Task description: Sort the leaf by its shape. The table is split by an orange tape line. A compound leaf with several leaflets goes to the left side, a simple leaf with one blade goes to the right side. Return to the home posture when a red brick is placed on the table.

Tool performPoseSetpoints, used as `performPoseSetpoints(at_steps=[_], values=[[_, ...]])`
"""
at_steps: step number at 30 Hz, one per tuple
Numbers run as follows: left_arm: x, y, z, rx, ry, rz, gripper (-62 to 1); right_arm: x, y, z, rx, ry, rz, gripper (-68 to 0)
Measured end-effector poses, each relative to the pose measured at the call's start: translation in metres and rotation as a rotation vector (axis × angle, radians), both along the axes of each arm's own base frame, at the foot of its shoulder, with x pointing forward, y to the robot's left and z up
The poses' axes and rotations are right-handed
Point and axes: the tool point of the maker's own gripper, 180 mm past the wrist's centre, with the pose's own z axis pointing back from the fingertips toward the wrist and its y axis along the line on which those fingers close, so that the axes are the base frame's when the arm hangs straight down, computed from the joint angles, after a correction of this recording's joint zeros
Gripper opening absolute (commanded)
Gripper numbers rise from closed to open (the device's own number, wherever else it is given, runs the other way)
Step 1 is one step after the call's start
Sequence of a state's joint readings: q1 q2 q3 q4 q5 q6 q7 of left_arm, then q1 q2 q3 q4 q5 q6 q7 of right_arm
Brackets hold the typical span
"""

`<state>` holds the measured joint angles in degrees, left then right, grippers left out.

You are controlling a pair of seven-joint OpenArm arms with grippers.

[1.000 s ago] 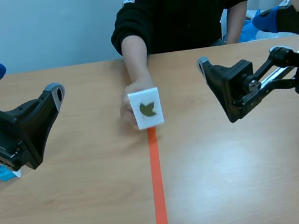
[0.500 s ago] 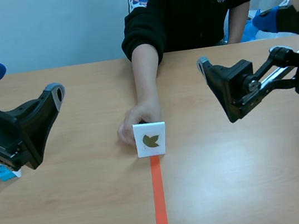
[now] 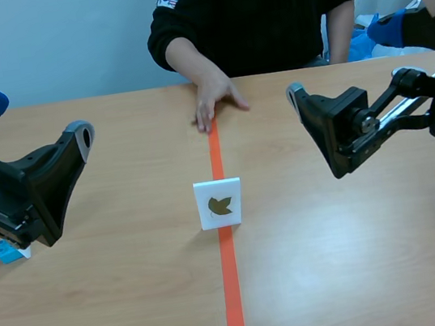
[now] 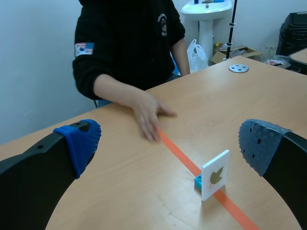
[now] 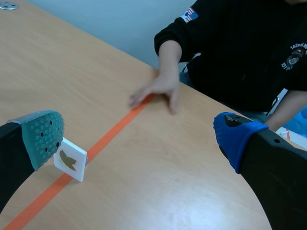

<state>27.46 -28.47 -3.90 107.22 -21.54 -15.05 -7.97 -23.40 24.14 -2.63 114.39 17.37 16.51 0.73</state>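
Hovering wide-spread: left tool (image 4: 170, 143), right tool (image 5: 140, 138)

The left end effector (image 4: 170, 136) is black with blue dotted pads (image 4: 79, 143).

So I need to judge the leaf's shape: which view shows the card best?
The scene view: the card faces the camera squarely, standing on the tape line. The left wrist view shows it slanted sideways; the right wrist view shows it slanted, from above.

The leaf card (image 3: 219, 204) stands on the tape line (image 3: 231, 292) in the middle of the surface (image 3: 140, 306). Far behind it, a person's hand (image 3: 214, 102) lies on the same line. The robot's left hand (image 3: 31, 121) sits left of the card, its right hand (image 3: 341, 58) right.
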Motion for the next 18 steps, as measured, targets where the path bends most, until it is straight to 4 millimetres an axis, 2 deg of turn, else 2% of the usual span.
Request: performPoseSetpoints(at_steps=[3,7,12,18], values=[[0.001,0.003,-0.004,0.002,0.007,0.007,0.8,0.0,0.0,0.0,0.0,0.0,0.0,-2.2],[0.01,0.017,-0.023,0.018,0.044,0.044,0.8,0.0,0.0,0.0,0.0,0.0,0.0,-2.2],[0.016,0.024,-0.061,0.025,0.134,0.045,0.8,0.0,0.0,0.0,0.0,0.0,0.0,-2.2],[0.017,0.017,-0.112,0.074,0.229,-0.013,0.8,0.0,0.0,0.0,0.0,0.0,0.0,-2.2]])
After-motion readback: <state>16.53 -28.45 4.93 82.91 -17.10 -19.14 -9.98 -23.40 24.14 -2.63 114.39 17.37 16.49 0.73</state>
